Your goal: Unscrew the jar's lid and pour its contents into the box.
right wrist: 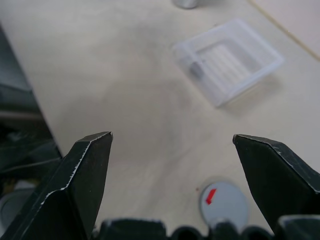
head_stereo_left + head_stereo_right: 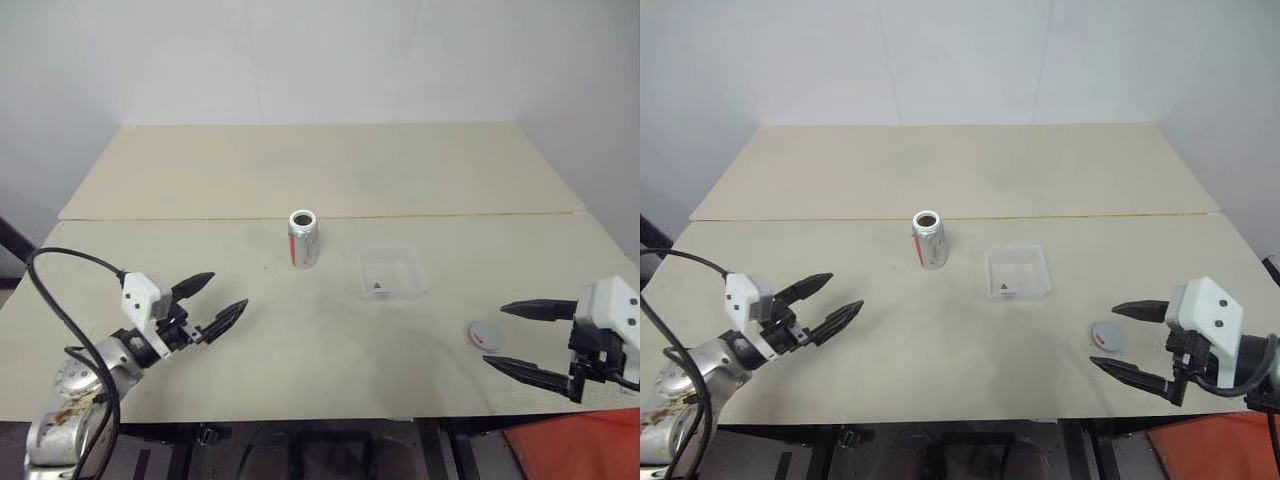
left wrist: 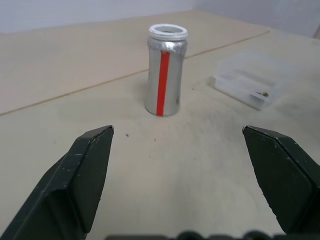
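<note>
The silver jar [image 2: 303, 238] with a red stripe stands upright and uncapped in the middle of the table; its mouth is open. Right of it sits the clear plastic box [image 2: 391, 272] with a few brown bits of the contents [image 2: 378, 286] inside. The grey lid [image 2: 484, 335] with a red mark lies flat on the table at the right, just left of my right gripper [image 2: 520, 338], which is open and holds nothing. My left gripper [image 2: 218, 297] is open and empty at the front left, well short of the jar [image 3: 166, 70].
A seam [image 2: 450, 214] runs across the table behind the jar, where a second board begins. The table's front edge [image 2: 300, 418] lies close below both grippers. An orange-red thing [image 2: 575, 445] shows below the table at the right.
</note>
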`<state>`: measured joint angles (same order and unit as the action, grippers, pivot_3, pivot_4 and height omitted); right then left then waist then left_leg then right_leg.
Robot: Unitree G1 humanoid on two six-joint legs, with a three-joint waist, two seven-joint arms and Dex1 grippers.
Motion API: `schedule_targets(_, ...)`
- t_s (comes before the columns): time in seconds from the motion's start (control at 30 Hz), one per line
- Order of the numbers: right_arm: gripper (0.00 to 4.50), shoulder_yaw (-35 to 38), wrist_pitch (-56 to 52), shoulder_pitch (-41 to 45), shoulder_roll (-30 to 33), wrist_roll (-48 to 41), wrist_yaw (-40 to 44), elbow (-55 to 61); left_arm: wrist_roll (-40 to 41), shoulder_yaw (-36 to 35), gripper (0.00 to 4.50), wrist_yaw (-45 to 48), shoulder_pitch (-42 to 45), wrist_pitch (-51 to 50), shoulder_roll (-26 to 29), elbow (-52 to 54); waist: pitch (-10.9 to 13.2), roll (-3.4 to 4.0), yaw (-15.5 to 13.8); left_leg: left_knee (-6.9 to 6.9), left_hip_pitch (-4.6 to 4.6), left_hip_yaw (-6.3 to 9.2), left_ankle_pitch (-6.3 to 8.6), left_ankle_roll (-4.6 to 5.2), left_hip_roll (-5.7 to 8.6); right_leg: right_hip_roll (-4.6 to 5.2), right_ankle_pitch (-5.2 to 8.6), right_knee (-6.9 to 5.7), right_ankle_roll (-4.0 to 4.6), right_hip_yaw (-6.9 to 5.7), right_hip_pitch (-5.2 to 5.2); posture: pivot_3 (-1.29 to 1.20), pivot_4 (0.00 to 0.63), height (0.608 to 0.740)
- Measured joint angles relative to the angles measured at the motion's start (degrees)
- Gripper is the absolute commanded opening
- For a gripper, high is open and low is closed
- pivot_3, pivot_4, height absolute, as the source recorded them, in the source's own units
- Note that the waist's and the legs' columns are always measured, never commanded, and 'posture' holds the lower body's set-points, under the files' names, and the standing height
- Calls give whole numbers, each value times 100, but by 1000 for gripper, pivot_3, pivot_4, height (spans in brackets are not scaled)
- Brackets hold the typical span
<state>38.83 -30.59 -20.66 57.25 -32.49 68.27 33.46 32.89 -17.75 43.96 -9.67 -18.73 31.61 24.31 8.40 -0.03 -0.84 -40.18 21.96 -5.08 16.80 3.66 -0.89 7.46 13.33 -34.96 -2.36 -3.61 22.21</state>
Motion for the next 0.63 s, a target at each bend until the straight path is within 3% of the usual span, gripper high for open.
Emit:
schedule_targets(0.2, 4500, 4, 19, 268, 541, 270, 67, -380, 131, 125, 4491, 173, -258, -38, 16, 347, 1, -1, 8, 9, -4, -1, 13, 22, -2, 0, 0, -2, 4, 4, 3, 0, 150, 740)
schedule_targets(0.63, 4500, -18, 13, 593, 1034, 686, 367, -633, 559, 73, 4491, 247, -463, -308, 308, 792, 1, -2, 10, 17, -2, -3, 11, 18, -1, 1, 3, 0, 8, 5, 7, 0, 150, 740)
